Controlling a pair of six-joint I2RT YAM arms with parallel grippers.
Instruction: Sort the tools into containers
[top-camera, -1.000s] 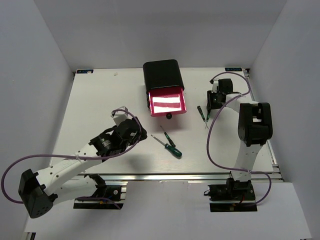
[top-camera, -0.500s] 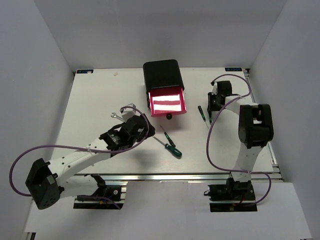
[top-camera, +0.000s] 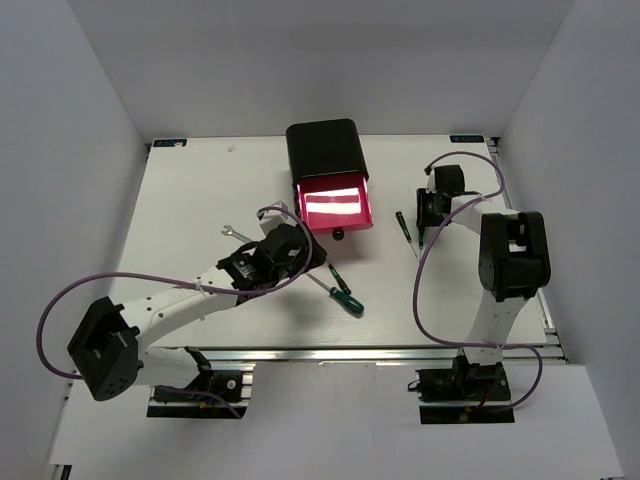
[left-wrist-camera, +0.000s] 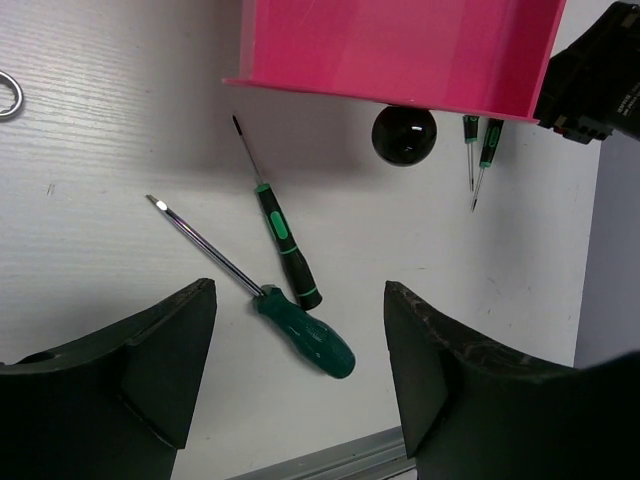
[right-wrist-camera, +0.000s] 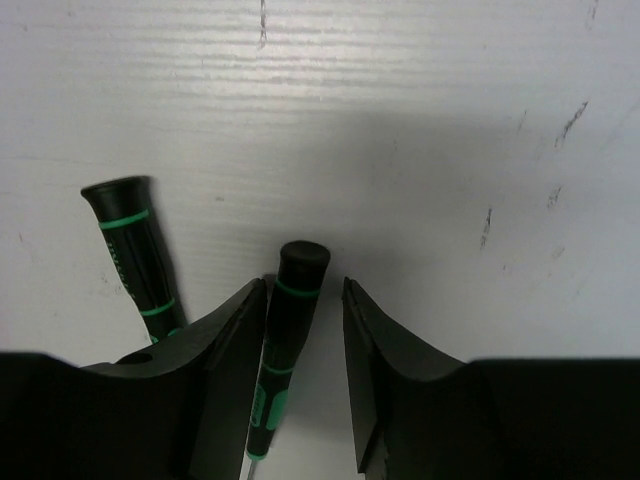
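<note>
Middle tools: the green-handled screwdriver (left-wrist-camera: 305, 338) and the black-and-green screwdriver (left-wrist-camera: 283, 240) lay on the bench (top-camera: 190, 190) in a narrow V. Their handle ends were close together, just in front of the drawer.
Right tools: we saw two thin screwdrivers side by side to the right of the drawer. They were the straddled screwdriver (right-wrist-camera: 300, 265) and its neighbour (right-wrist-camera: 135, 240).
Wrench (top-camera: 232, 231): it lay flat on the bench, left of the drawer, near the left arm.
Drawer (top-camera: 333, 205): pink-red, it stood pulled out of the black chest (top-camera: 322, 148), with the dark knob (left-wrist-camera: 404, 134) on its near face.
Left end effector (left-wrist-camera: 298, 290): it was spread wide, held nothing, and hovered over the middle pair.
Right end effector (right-wrist-camera: 305, 290): it sat low at the bench, its fingers drawn in narrowly on either side of the one handle. We could not tell whether they pressed it.
</note>
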